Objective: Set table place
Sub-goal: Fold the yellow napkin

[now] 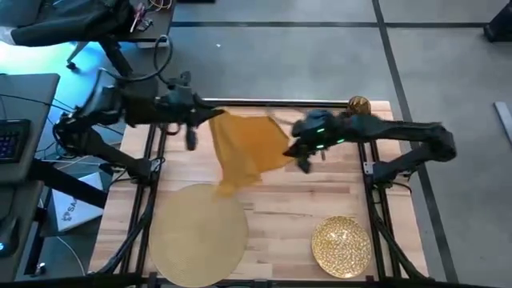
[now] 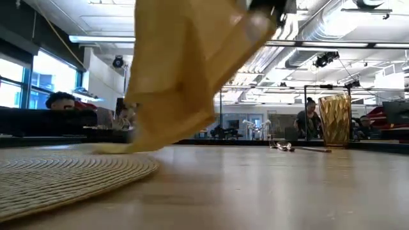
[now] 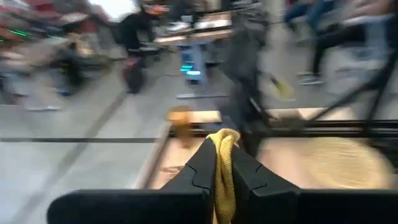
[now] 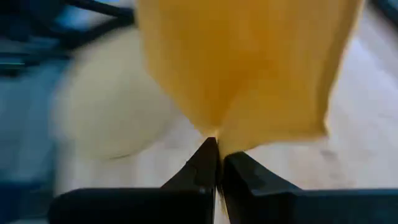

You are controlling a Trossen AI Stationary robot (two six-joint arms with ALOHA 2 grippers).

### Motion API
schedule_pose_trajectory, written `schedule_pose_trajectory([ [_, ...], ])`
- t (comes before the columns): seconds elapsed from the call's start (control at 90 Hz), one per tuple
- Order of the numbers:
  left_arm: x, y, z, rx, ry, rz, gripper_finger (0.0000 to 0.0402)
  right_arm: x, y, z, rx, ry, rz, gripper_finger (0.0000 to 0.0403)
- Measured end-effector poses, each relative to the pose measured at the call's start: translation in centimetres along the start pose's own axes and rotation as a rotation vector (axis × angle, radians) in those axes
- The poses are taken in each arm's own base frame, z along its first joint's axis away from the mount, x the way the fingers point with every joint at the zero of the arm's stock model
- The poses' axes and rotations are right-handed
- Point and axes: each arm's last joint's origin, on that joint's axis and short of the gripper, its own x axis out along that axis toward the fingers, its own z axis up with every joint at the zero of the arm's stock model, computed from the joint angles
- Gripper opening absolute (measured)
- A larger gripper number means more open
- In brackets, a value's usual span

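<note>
Two dark arms' jaws pinch opposite corners of the mustard-yellow cloth napkin [image 1: 244,152], stretched above the light wood bench [image 1: 296,204], trailing near the round tan woven placemat [image 1: 198,232]. Uneven pulling could slip a corner.

Left claw [image 3: 224,163] pinched on yellow napkin [image 3: 224,168]

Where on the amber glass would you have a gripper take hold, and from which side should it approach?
Grip the amber glass across its wall, coming in level from the open table side. It stands upright near the table edge, tall and faceted, with cutlery lying just beside it, so probably avoid that side.
</note>
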Motion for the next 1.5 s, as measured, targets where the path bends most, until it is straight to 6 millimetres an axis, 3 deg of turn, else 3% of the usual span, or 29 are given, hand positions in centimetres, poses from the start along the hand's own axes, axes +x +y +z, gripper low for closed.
schedule_pose_trajectory([
  [0.211, -2.1, -1.9, 1.1, -0.274, 0.02, -0.439, 0.0, -4.5, 5.2, 0.0, 0.157, 0.043, 0.51, 0.0],
  [0.3, -2.3, -2.2, 1.0, -0.308, 0.036, -0.463, 0.0, -6.8, 6.8, 0.9, 0.173, 0.036, 0.609, 0.0],
  [0.389, -2.1, -1.7, 0.5, -0.291, 0.07, -0.338, 0.0, -8.7, 6.5, 1.6, 0.151, -0.03, 0.511, 0.0],
  [0.5, -0.4, -0.5, -0.7, -0.269, 0.148, -0.135, 0.0, -9.0, 3.6, 1.8, 0.203, -0.033, 0.213, 0.0],
  [0.611, 2.6, 0.6, -2.9, -0.27, 0.271, 0.022, 0.0, -6.6, -0.3, 1.1, 0.285, 0.095, -0.037, 0.0],
  [0.844, 9.2, 3.3, -12.2, -0.223, 0.628, 0.473, 0.0, -0.1, -9.6, -1.7, 0.366, 0.23, -0.559, 0.0],
  [0.922, 10.5, 4.6, -15.0, -0.228, 0.68, 0.622, 0.0, 1.5, -12.3, -2.2, 0.376, 0.223, -0.705, 0.0],
  [1.056, 11.8, 7.0, -18.4, -0.231, 0.689, 0.746, 0.0, 3.6, -15.8, -1.9, 0.361, 0.194, -0.785, 0.0],
  [1.289, 13.3, 10.1, -23.2, -0.173, 0.693, 0.802, 0.0002, 6.1, -19.6, -1.8, 0.368, 0.201, -0.881, 0.0],
  [1.5, 12.4, 12.7, -25.1, -0.241, 0.769, 0.829, 0.0048, 6.1, -20.0, -2.0, 0.388, 0.204, -0.918, 0.0021],
])
